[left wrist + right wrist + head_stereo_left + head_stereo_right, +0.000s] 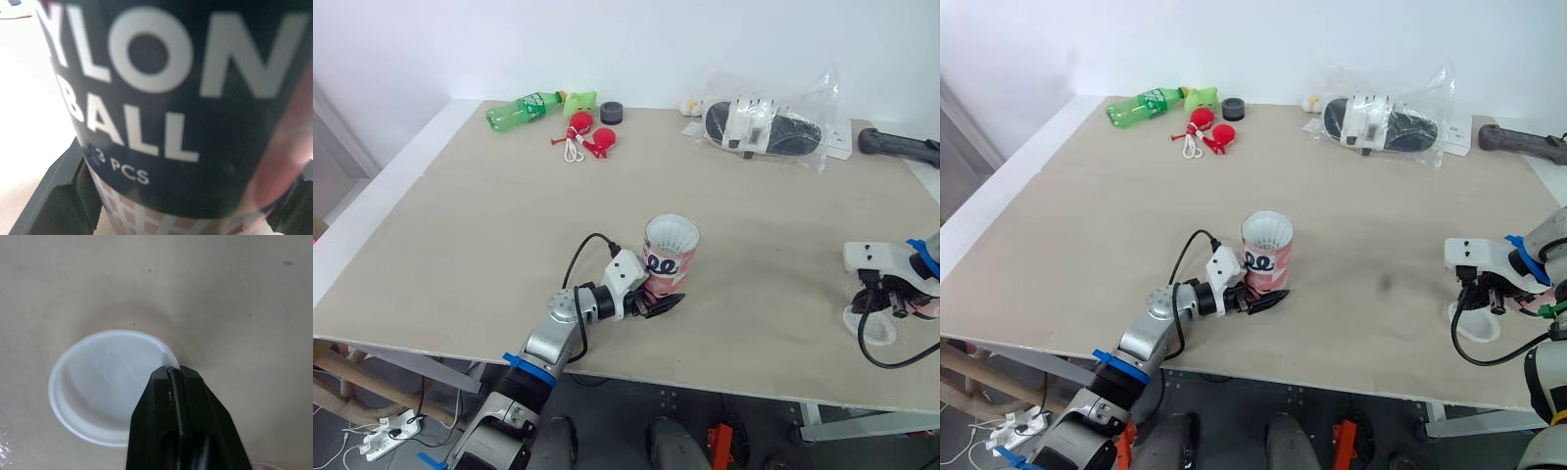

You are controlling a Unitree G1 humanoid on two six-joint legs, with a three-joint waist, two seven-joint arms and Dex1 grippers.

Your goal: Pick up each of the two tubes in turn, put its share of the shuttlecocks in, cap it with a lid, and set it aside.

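Pink-and-white cardboard tube with a navy label (pixel 671 257) is clasped between the two black fingers of the left gripper (pixel 661 299). The fingers (pixel 54 205) are closed on either side of its lower part, so most of the tube rises above them, upright on the pale wooden tabletop (pixel 509 215). What looks like a white shuttlecock skirt (pixel 672 233) is seen at the open mouth, well above the fingers. Because the hold is low, the tube could be tilted or levered out of the grasp if it is lifted quickly or pushed from above during capping.

Farther right, a round translucent white plastic lid (pixel 102 382) lies flat on the table. Its rim is pinched at one edge by the right gripper (pixel 173 372), whose fingers are pressed together on it, while the rest of the lid extends beyond the fingertips. So thin a hold on one side is judged risky. The lid may swivel between the fingers, flex, or slide free as it is raised, and then reach the tube at a slant.

If the shuttlecock skirt stands proud of the mouth, the lid may be kept from seating. It may also be pressed on crooked, and the skirt could be crushed. A hard push may also drive the tube down through the left fingers.
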